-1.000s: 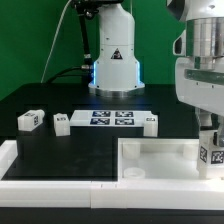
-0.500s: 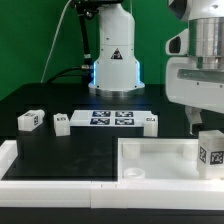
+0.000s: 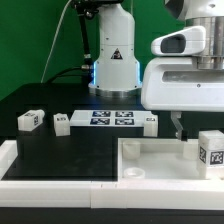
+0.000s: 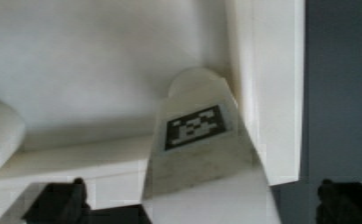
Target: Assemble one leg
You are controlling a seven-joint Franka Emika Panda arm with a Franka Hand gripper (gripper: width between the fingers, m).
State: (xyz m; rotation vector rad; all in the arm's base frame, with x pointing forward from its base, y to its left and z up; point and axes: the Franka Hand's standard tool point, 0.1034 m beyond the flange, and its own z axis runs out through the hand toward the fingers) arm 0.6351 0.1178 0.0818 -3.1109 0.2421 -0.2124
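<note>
Fingers of my gripper [image 4: 192, 200] stood spread, one tip on each side of the leg [image 4: 206, 150] and neither touching it, so the pincer was released and held nothing. That leg stood upright at a corner of the tabletop [image 3: 160, 160], tag facing outward, on the exterior view's right. To do this step well I judged I should check that the peg was seated fully in its corner hole, then lift straight up so as not to knock it crooked. Whether it was screwed home I could not tell; the wrist view was too close and soft. My arm hung above that corner with the wrist pointed straight down. Three more legs [image 3: 29, 120] lay by the marker board [image 3: 110, 118].
</note>
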